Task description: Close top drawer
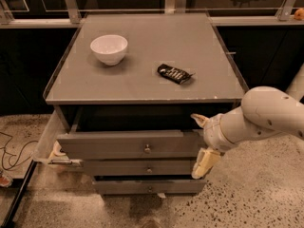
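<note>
The top drawer (pixel 109 144) is a wide grey drawer with a small metal knob (pixel 147 149) at the centre of its front. It stands pulled partly out from under the cabinet top, with a dark gap above it. My gripper (pixel 199 144) is at the right end of the drawer front, on a white arm (pixel 266 115) reaching in from the right. Its two pale fingers are spread apart, one at the front's upper edge (pixel 198 120) and one below it (pixel 203 163). It holds nothing.
Two more grey drawer fronts (pixel 142 167) (pixel 149 186) sit below. A pale side tray (pixel 46 139) with a tape roll (pixel 58 150) hangs at the left. A white bowl (pixel 109 49) and a dark packet (pixel 175 73) lie on the cabinet top (pixel 142 87). Cables (pixel 12 148) lie on the floor at the left.
</note>
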`<control>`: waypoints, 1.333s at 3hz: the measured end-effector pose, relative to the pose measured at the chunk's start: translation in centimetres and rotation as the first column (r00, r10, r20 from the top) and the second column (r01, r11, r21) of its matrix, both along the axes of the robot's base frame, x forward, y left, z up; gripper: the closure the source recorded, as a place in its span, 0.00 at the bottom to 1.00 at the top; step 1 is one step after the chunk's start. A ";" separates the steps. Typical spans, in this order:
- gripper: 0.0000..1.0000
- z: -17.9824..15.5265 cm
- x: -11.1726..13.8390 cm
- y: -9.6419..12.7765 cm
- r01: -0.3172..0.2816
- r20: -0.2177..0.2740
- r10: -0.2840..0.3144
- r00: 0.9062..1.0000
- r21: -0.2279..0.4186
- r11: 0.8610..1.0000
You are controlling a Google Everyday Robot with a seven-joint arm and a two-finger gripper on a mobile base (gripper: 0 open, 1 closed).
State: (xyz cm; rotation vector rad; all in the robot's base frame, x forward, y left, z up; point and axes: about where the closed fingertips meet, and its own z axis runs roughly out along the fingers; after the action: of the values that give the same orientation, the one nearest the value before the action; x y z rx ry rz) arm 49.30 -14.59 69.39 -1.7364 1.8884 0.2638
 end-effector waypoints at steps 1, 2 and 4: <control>0.19 0.1 0.0 -0.1 0.001 0.002 -0.001 1.000 0.000 1.000; 0.42 -1.4 0.3 0.3 0.003 -0.023 -0.004 1.000 -0.013 1.000; 0.88 -2.0 0.4 0.4 0.008 -0.052 -0.009 0.999 -0.022 1.000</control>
State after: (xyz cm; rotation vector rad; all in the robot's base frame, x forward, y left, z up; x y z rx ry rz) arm 49.68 -14.21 67.44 -1.7513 1.9418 0.2892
